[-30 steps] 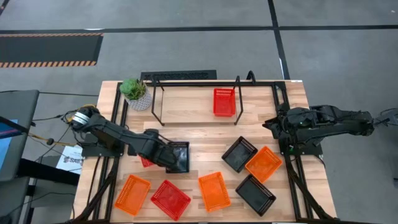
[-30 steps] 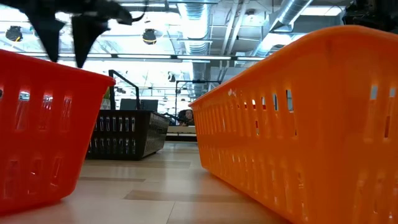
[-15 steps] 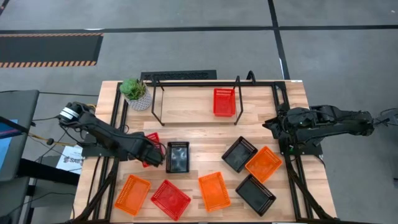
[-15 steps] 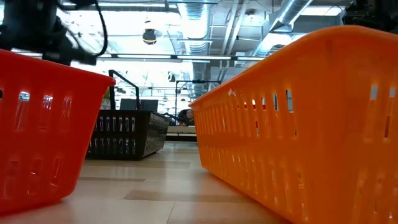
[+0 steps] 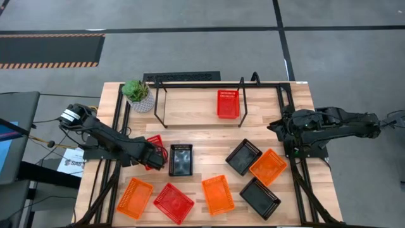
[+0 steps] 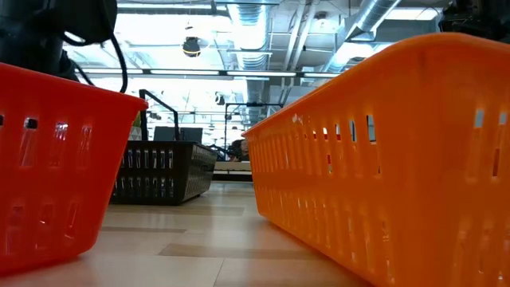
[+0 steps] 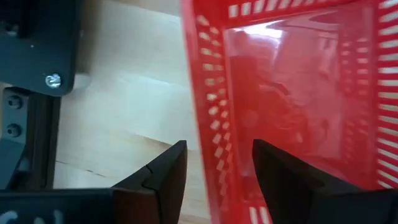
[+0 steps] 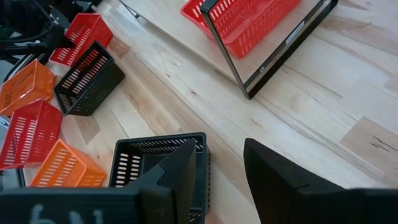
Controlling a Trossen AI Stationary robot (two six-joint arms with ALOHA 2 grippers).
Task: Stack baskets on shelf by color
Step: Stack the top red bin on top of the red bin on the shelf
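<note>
High view: left gripper (image 5: 154, 159) sits left of centre, over a red basket (image 5: 154, 150) that lies just left of a black basket (image 5: 181, 159). Left wrist view shows its fingers apart, straddling that red basket's wall (image 7: 214, 118), one finger outside, one inside; not clamped. Right gripper (image 5: 278, 126) waits at the right edge of the table (image 5: 196, 136), fingers apart, holding nothing, per the right wrist view. The shelf (image 5: 196, 104) is at upper centre, one red basket (image 5: 228, 104) on its board toward the right end. Along the lower part of the frame: orange basket (image 5: 135, 197) lower left, red basket (image 5: 173, 203) beside it, orange basket (image 5: 218, 194) at lower centre. Right of centre: black basket (image 5: 243, 156), touching an orange basket (image 5: 268, 166), black basket (image 5: 260, 198) below them. Plant pot (image 5: 138, 95) at the shelf's left end. Low view: red and orange basket walls close up, black basket behind.
</note>
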